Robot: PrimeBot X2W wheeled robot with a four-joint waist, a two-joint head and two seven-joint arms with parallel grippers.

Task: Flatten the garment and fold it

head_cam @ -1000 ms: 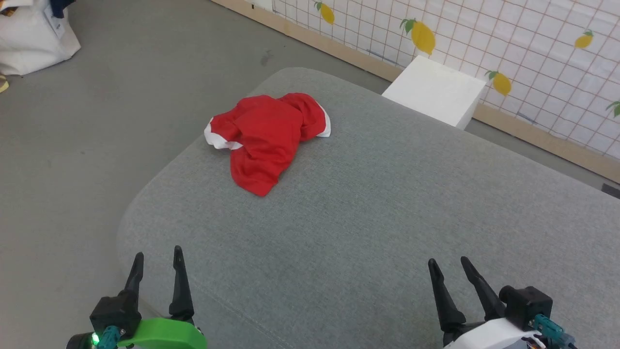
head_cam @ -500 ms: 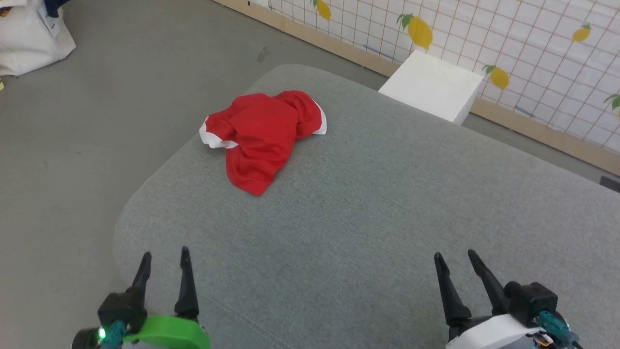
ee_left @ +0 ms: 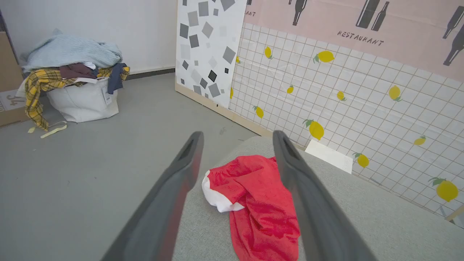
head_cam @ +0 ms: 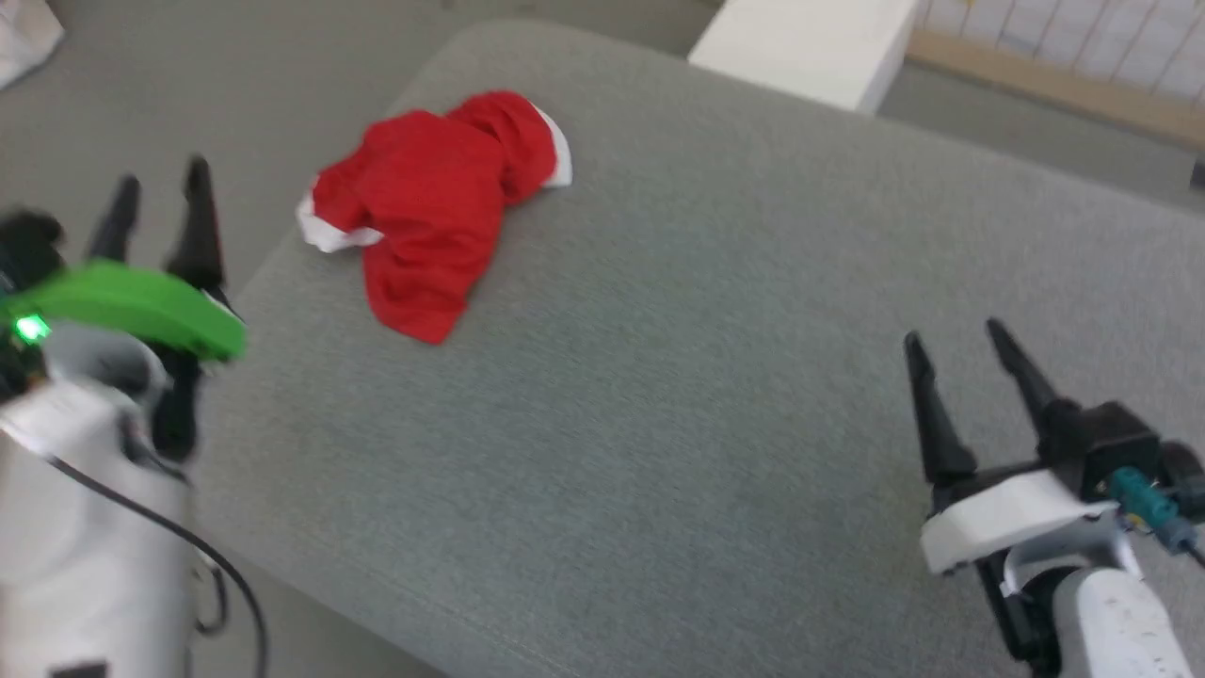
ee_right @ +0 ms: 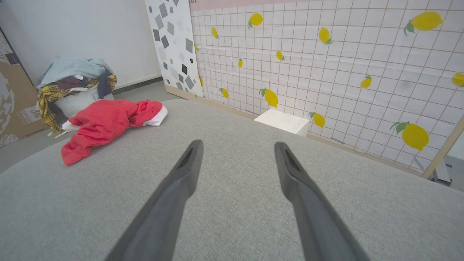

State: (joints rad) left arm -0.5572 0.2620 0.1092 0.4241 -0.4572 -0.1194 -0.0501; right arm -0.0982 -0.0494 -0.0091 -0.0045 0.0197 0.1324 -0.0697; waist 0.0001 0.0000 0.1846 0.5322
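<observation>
The garment (head_cam: 428,207), bright red with white trim, lies crumpled near the far left corner of the grey cushioned surface (head_cam: 678,358). My left gripper (head_cam: 155,179) hangs open at the left, off the cushion's edge and short of the cloth. In the left wrist view the garment (ee_left: 253,195) shows ahead between the open fingers (ee_left: 237,135). My right gripper (head_cam: 955,334) stands open over the cushion's right side, far from the cloth. The right wrist view has the garment (ee_right: 105,123) at its left, well beyond the open gripper (ee_right: 237,143).
A white box (head_cam: 800,47) stands on the floor past the cushion's far edge, by a lemon-patterned tiled wall (ee_right: 326,72). A white bag heaped with clothes (ee_left: 72,79) sits on the grey floor to the far left.
The head camera has tilted down and the picture has shifted. My left arm has risen and moved forward at the left. The right gripper has moved forward a little. The garment lies as before.
</observation>
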